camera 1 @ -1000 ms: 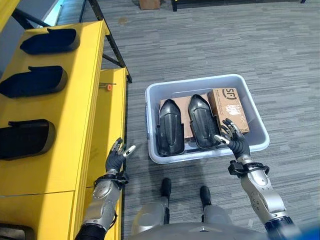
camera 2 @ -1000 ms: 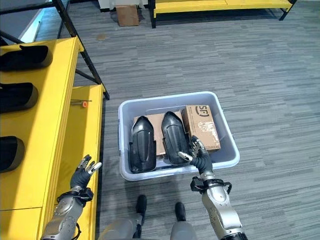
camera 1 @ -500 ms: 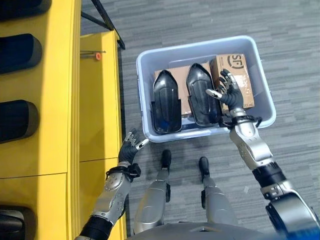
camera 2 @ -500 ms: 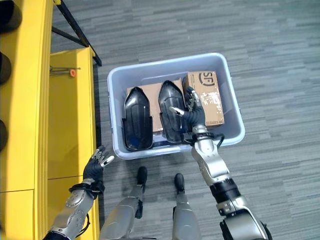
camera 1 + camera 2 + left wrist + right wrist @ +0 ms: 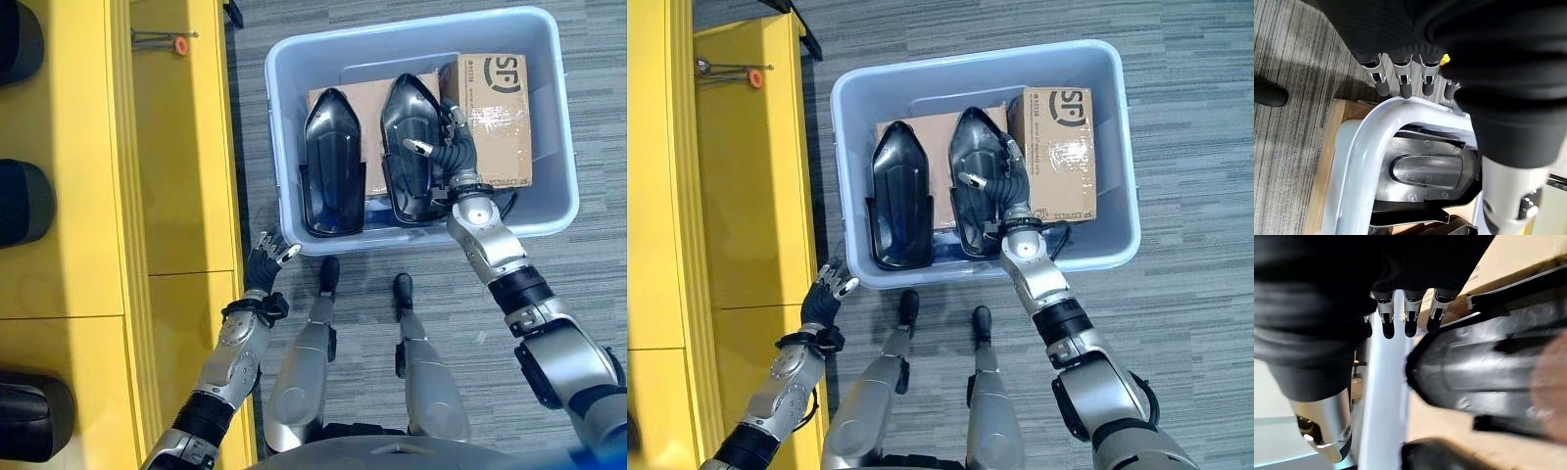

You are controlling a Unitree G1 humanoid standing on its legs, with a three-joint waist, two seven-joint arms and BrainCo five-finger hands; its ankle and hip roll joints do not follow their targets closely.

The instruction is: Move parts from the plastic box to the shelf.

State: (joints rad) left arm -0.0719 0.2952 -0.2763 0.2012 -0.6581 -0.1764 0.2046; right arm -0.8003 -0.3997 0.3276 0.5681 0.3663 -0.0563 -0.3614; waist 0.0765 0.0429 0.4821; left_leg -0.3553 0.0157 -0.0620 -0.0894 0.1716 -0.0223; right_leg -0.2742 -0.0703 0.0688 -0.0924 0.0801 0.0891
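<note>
I have the right hand [image 5: 449, 147] down inside the box [image 5: 294, 117], fingers spread and holding nothing, poised over the right-hand black part [image 5: 409, 147] with the thumb towards its middle; I can't tell whether the fingertips touch it. Both parts lie side by side on a sheet of cardboard in the box, noses pointing away from me, the left part [image 5: 333, 162] near the box's left wall and a carton [image 5: 495, 117] sitting just beside the right part on its right side. The left hand [image 5: 265, 269] hangs outside the box by its near left corner, fingers loosely open and empty, between the box and the yellow shelf [image 5: 88, 245]. More black parts [image 5: 22, 201] already rest on the shelf's top. I judge the parts to be stiff moulded plastic shells, light for their bulk, glossy and so likely slippery across the hollow inside. A pinch there would probably slide, so I'd take hold across the narrower waist or hook the fingers under the flat squared flange at the near end, where there is an edge to bear on. The carton crowds the right part's outer side, so finger room there looks tight.
</note>
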